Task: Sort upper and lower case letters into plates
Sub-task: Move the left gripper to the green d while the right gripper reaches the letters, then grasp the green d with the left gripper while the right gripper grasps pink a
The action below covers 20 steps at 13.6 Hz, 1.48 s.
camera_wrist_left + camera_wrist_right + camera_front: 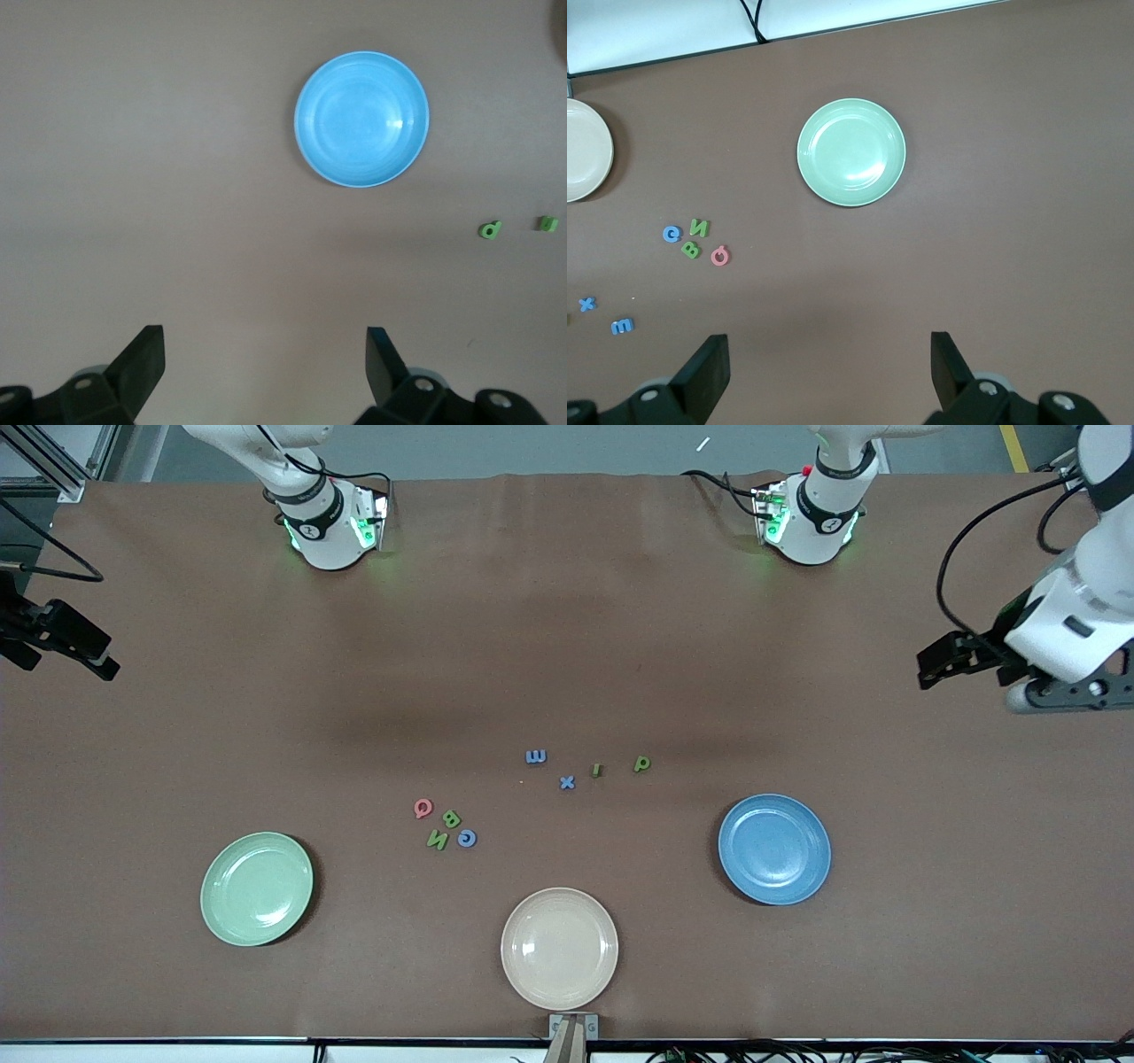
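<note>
Three plates sit in the lower half of the front view: one mint green plate [256,888] at lower left, one blue plate [774,849] at lower right, one cream plate [559,948] at bottom centre

Eight letters lie near the frame's middle, in two groups of four. Upper case: pink Q [423,808], green B [451,818], green N [438,839], blue G [467,838]. Lower case: blue m [535,756], blue x [567,782], green i [596,770], green d [641,763]

By colour: four green, three blue, one pink
</note>
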Each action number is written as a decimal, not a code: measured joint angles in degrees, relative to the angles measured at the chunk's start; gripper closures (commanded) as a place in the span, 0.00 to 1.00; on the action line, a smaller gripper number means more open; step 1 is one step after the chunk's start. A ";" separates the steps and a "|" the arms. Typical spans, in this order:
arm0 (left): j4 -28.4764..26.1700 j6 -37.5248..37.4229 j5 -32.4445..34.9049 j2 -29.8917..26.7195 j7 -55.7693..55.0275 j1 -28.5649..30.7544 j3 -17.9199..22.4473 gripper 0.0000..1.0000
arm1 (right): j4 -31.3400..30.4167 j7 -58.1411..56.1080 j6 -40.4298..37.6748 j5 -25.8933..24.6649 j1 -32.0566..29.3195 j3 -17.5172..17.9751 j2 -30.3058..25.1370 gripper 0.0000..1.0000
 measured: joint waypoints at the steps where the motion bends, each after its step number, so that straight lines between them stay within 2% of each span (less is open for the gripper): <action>1: 0.14 1.63 0.00 1.95 -0.03 -0.37 -1.17 0.00 | -0.02 -0.01 -0.06 0.00 0.00 0.01 0.00 0.00; 3: 0.08 5.93 0.00 6.47 -2.47 -2.99 -2.82 0.00 | -0.12 -0.02 -0.12 0.00 0.00 -0.02 0.00 0.00; 8: -2.97 17.70 0.04 15.64 -15.91 -15.82 -3.45 0.00 | -1.35 -0.19 -0.26 0.02 0.32 0.18 1.28 0.00; 10: -7.42 26.80 0.95 17.62 -18.25 -19.85 -3.47 0.00 | -1.83 -0.27 0.06 0.05 1.79 0.33 4.11 0.00; 12: -12.97 36.45 2.29 18.91 -18.56 -20.71 -3.45 0.01 | -1.91 -0.25 1.38 0.06 3.69 0.39 7.49 0.00; 14: -17.37 43.47 2.54 21.39 -18.35 -21.33 -3.44 0.13 | -1.94 -0.18 4.18 0.09 5.26 0.42 11.54 0.00; 17: -18.49 47.79 4.70 26.90 -18.52 -23.42 -3.44 0.16 | -2.00 -0.18 9.86 0.10 7.62 0.42 17.93 0.00; 20: -18.33 50.28 5.32 30.85 -18.51 -24.43 -3.45 0.24 | -2.04 2.02 16.92 0.11 10.02 0.43 25.18 0.00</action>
